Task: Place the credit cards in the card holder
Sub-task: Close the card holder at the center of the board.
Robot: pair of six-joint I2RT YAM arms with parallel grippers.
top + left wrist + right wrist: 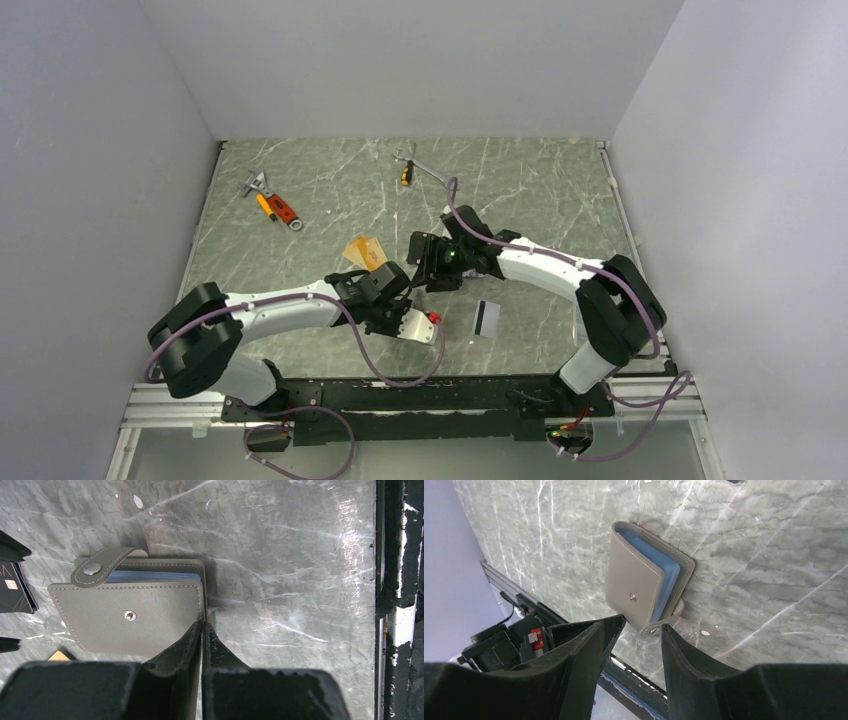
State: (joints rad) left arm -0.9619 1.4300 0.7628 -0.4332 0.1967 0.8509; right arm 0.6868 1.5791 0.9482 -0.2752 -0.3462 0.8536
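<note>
**Two grippers meet at the card holder**

Both arms reach to the middle of the grey-green marbled table point(520, 190). The small taupe-grey folding card holder point(125, 630) lies flat there, nearly folded shut, with light blue pockets showing along its open edge. Its snap strap point(92, 569) curls loose, not fastened to the stud on the cover.

The left gripper point(202, 627) comes down on one corner of the cover. Its fingers are pressed almost together and pinch that corner, with a sliver of taupe material showing between them.

The right gripper point(642, 623) hovers close above the strap end of the holder. Its fingers are spread, with nothing between them.

A thin black plastic card point(14, 587) lies just beside the holder, at the left edge of the left wrist view. A fan of overlapping orange-and-cream cards point(365, 250) sits near the left arm's wrist. The white card with a black stripe point(487, 318) lies flat, apart from the others, in front of the right arm.

Far back on the table rest a metal tool with an orange-and-red grip point(272, 207) and a smaller orange-handled tool point(405, 172).
</note>
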